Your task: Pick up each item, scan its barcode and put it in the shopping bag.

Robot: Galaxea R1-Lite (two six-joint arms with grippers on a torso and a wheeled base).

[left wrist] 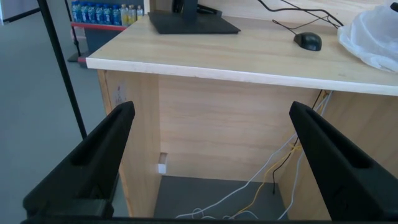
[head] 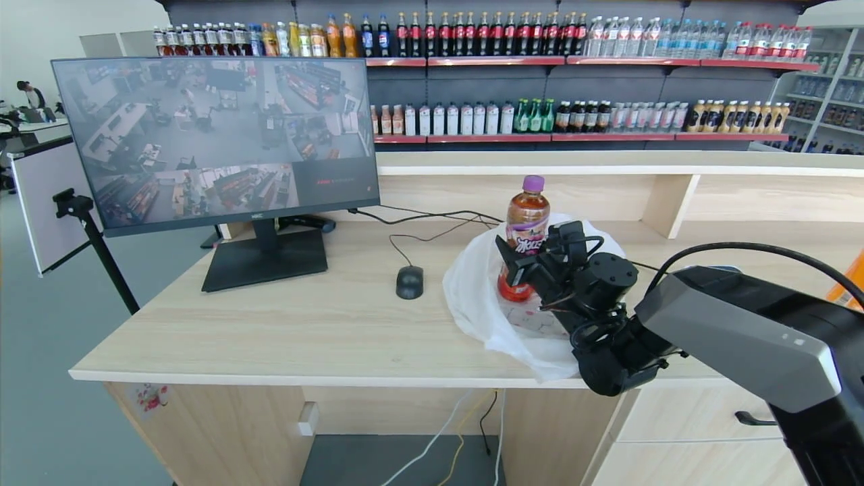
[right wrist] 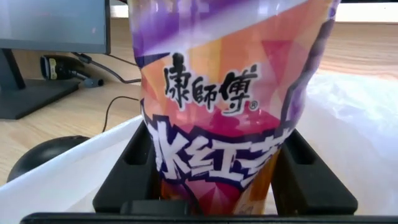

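Our right hand [head: 526,255] is clenched on a tea bottle [head: 527,209], one finger on each side of its lower body. We hold it upright, purple cap on top, base down in the open mouth of the white shopping bag [head: 472,290] on the tabletop [head: 304,324]. The bottle's label shows large white characters on purple and orange. Our left hand [left wrist: 211,155] hangs released, fingers [left wrist: 93,162] spread wide, before the counter's front. A computer mouse [head: 409,281] lies just beside the bag.
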